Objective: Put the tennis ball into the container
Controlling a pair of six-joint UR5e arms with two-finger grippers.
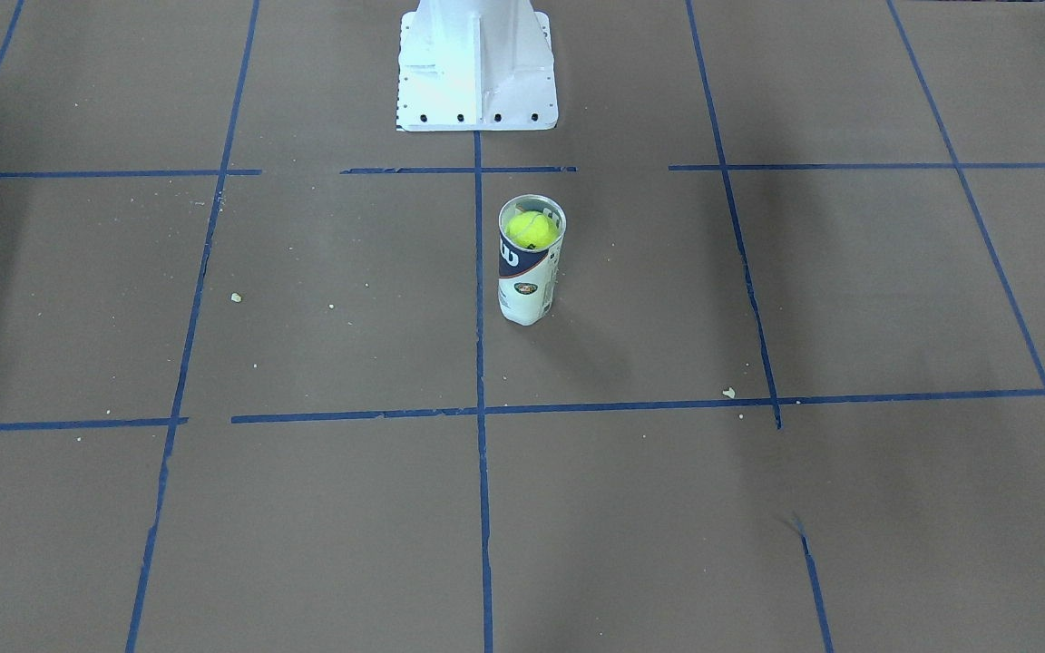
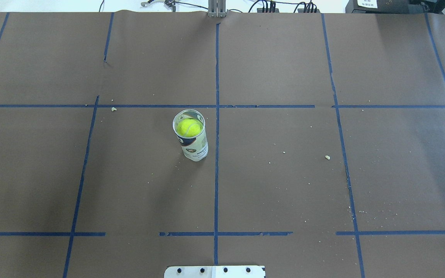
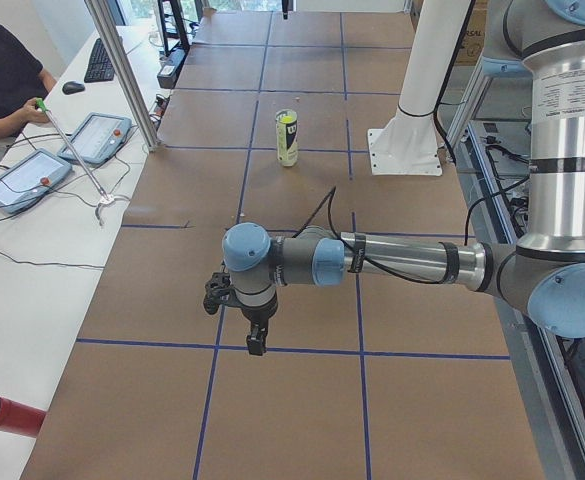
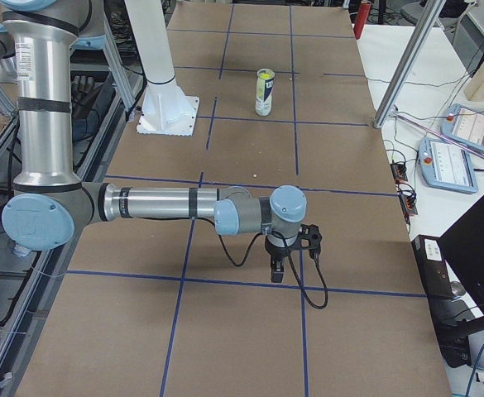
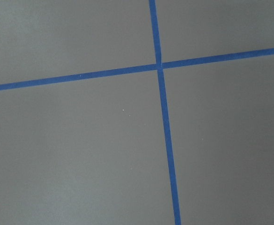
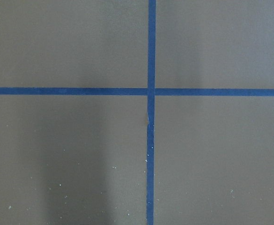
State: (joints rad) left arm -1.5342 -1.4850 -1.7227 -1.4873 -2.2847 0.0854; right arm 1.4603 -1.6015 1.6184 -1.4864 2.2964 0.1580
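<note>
The container [image 1: 527, 283], a clear tube with a navy-and-white label, stands upright near the table's middle, in front of the robot base. The yellow-green tennis ball [image 1: 532, 229] sits inside it, just below the rim. The overhead view shows the ball [image 2: 189, 127] in the tube [image 2: 196, 148] too. Neither arm is near it. In the exterior left view my left gripper [image 3: 257, 340] points down over the brown paper at the table's near end. In the exterior right view my right gripper [image 4: 278, 271] hangs likewise at the opposite end. Whether either is open or shut, I cannot tell. Both wrist views show only paper and blue tape.
The white robot base [image 1: 475, 68] stands behind the tube. Blue tape lines [image 2: 216, 173] grid the brown paper. An operator [image 3: 2, 80] sits at a white side table with control tablets [image 3: 97, 135]. A red cylinder [image 3: 7, 415] lies on that side table's near end.
</note>
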